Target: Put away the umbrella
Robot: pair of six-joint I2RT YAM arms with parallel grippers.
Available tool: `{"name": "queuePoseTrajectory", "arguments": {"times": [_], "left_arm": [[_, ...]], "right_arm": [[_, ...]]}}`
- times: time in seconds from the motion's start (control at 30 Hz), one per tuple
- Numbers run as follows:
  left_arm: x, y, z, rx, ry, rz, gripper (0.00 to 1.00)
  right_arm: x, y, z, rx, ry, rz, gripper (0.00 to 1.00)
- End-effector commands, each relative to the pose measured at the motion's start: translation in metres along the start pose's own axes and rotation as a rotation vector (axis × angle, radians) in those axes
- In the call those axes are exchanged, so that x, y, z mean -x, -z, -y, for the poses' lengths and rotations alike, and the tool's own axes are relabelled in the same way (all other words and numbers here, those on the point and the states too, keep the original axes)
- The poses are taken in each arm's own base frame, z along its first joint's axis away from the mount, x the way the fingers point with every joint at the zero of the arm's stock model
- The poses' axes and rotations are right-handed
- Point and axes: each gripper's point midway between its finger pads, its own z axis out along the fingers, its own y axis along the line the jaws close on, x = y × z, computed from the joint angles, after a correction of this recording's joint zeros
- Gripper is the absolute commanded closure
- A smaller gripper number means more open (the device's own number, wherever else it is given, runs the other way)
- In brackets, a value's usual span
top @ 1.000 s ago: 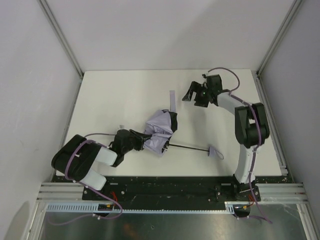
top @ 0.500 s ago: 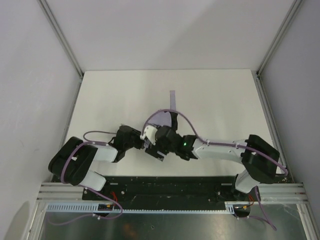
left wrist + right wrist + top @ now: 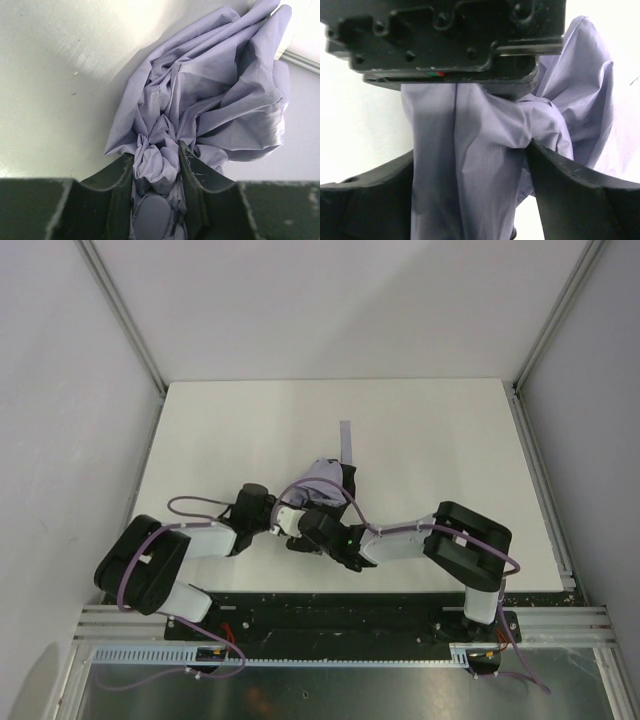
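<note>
The umbrella (image 3: 322,477) lies crumpled near the table's front middle, its pale lavender canopy bunched and its strap (image 3: 345,438) trailing toward the back. The shaft and handle are hidden. My left gripper (image 3: 283,521) reaches in from the left. In the left wrist view it (image 3: 155,150) is shut on a wad of canopy fabric (image 3: 215,100), with a pale oval part between the jaws. My right gripper (image 3: 305,525) comes in from the right, just beside the left one. In the right wrist view it (image 3: 470,150) straddles a thick fold of the canopy (image 3: 580,90), and both fingers press the fabric.
The white table (image 3: 240,430) is walled by grey panels with aluminium rails at the left, right and back. The left gripper's black body (image 3: 450,40) hangs close over the right fingers. The right arm's elbow (image 3: 465,545) sits low at the front right.
The right arm has swung from the back right to the front middle and is closing round the canopy. The extended shaft and handle no longer show. The left gripper has kept its hold.
</note>
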Motion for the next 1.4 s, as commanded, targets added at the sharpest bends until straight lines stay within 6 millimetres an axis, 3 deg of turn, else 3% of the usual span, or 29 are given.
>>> {"name": "queuePoseTrajectory", "arguments": {"times": [0.0, 0.13, 0.17, 0.23, 0.3, 0.47, 0.63, 0.77, 0.97, 1.17, 1.37], "left_arm": [[-0.003, 0.005, -0.045, 0.186, -0.006, -0.009, 1.00], [-0.001, 0.005, -0.042, 0.183, -0.012, 0.001, 1.00], [-0.001, 0.004, -0.041, 0.180, -0.019, 0.004, 1.00], [0.001, 0.003, -0.036, 0.166, -0.039, 0.009, 1.00], [0.006, 0.002, -0.029, 0.143, -0.068, 0.024, 0.94], [0.029, 0.012, 0.001, 0.026, -0.149, 0.097, 0.33], [0.056, 0.038, 0.023, -0.084, -0.189, 0.166, 0.04], [0.065, 0.058, 0.027, -0.153, -0.192, 0.181, 0.01], [0.042, 0.071, 0.026, -0.219, -0.150, 0.099, 0.01], [0.010, 0.065, 0.042, -0.246, -0.068, 0.026, 0.01], [-0.004, 0.050, 0.057, -0.275, 0.023, 0.035, 0.01]], "right_arm": [[-0.001, -0.014, 0.028, -0.084, -0.041, -0.006, 0.35], [-0.031, -0.020, 0.010, 0.052, -0.061, -0.083, 0.83], [-0.039, -0.020, 0.005, 0.091, -0.066, -0.107, 0.91], [-0.055, -0.018, -0.006, 0.194, -0.099, -0.167, 0.98], [-0.069, -0.011, -0.013, 0.288, -0.145, -0.217, 0.99], [-0.088, 0.001, -0.031, 0.491, -0.296, -0.269, 1.00], [-0.095, 0.001, -0.042, 0.608, -0.386, -0.274, 1.00], [-0.099, -0.003, -0.043, 0.676, -0.456, -0.292, 1.00], [-0.101, -0.008, -0.037, 0.753, -0.602, -0.302, 1.00], [-0.104, -0.013, -0.041, 0.822, -0.688, -0.297, 1.00], [-0.103, -0.013, -0.043, 0.862, -0.718, -0.283, 1.00]]}}
